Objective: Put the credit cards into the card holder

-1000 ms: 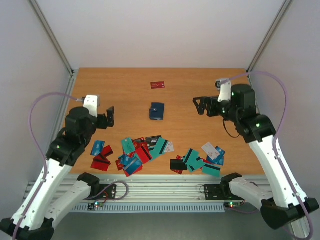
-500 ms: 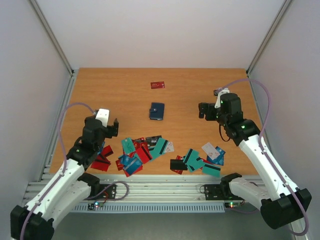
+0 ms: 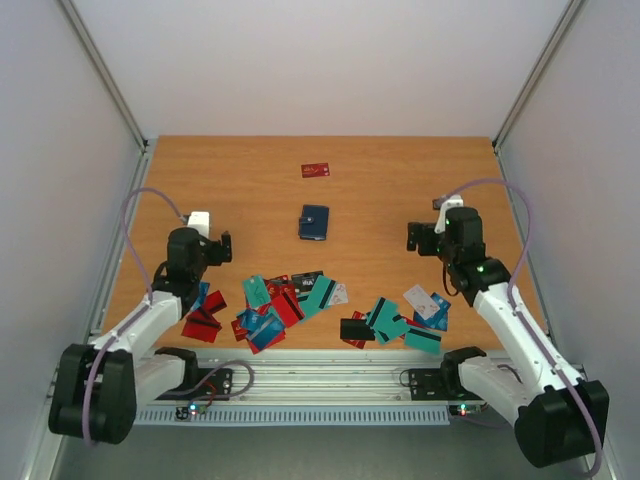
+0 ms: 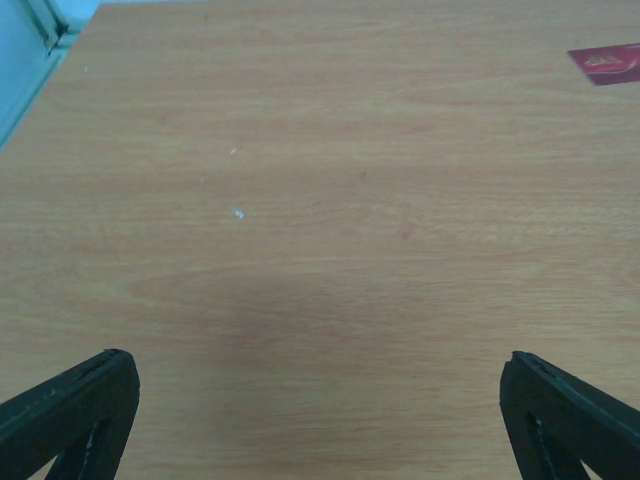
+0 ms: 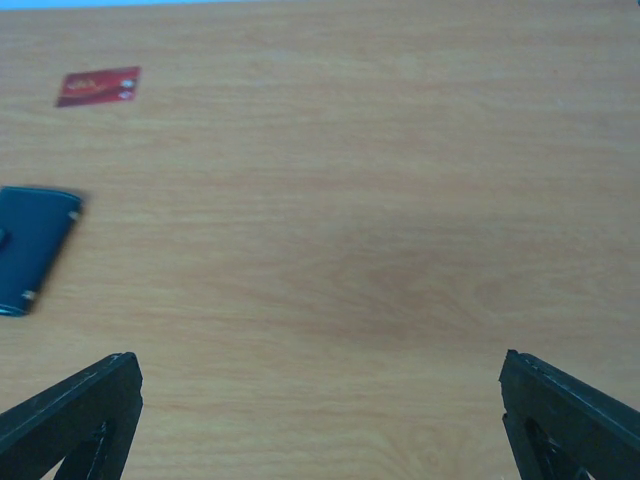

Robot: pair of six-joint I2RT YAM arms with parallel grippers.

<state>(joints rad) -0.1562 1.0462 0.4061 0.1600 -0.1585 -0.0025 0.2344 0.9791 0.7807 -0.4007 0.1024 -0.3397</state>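
The dark navy card holder point(image 3: 314, 222) lies closed at the table's middle; it also shows at the left edge of the right wrist view point(image 5: 34, 248). Several teal, red, blue, white and black credit cards point(image 3: 290, 298) lie scattered along the near edge, with a second cluster point(image 3: 400, 320) to the right. One red card point(image 3: 316, 170) lies alone at the back; it shows in the left wrist view point(image 4: 608, 63) and the right wrist view point(image 5: 98, 86). My left gripper point(image 3: 222, 247) is open and empty, left of the holder. My right gripper point(image 3: 415, 237) is open and empty, right of the holder.
The wooden table point(image 3: 250, 190) is walled by white panels with metal posts at the back corners. A metal rail point(image 3: 330, 380) carrying the arm bases runs along the near edge.
Both arms have drawn back and lowered toward their bases: the left gripper moved down, the right gripper moved right and down. Cards and holder have not moved.
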